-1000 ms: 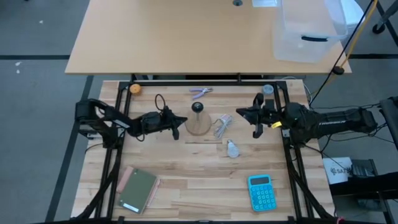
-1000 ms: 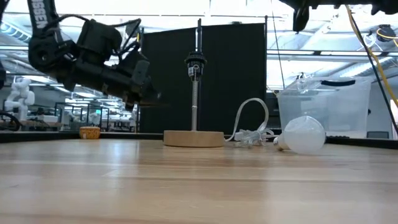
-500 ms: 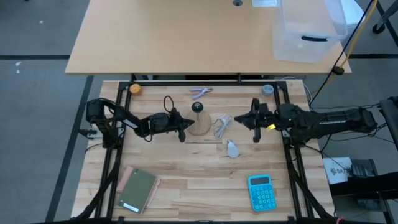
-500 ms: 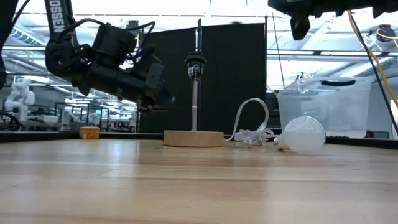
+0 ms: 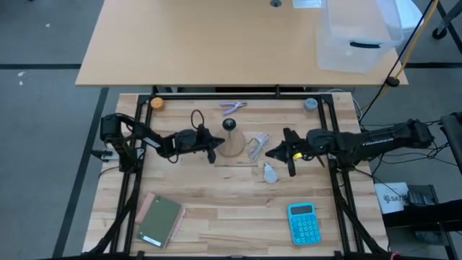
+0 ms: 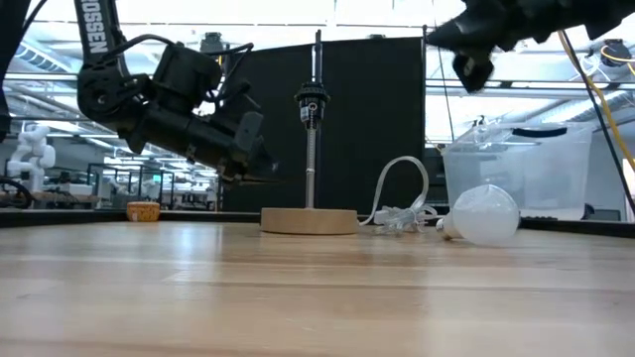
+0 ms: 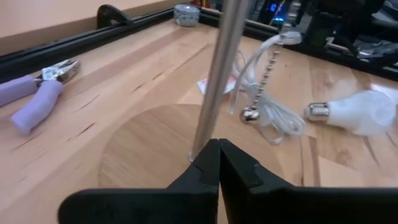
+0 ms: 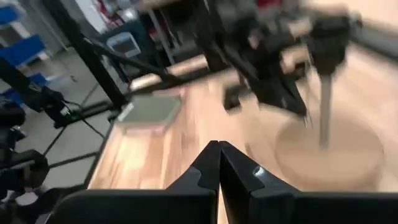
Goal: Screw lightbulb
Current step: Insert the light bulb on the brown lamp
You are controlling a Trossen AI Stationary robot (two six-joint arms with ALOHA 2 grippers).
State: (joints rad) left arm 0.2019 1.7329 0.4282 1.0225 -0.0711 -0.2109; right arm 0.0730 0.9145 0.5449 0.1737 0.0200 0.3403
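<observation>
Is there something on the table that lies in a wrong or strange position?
Yes. The small whitish lightbulb lies on its side on the wooden table, beside the round wooden lamp base, not in the black socket on the metal pole. Nothing looks spilled or broken.

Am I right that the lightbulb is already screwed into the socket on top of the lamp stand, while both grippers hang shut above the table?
Not quite. The lightbulb lies on its side on the table, beside the lamp stand, as the high view shows. The rest holds: the left gripper and the right gripper both hang shut above the table.
</observation>
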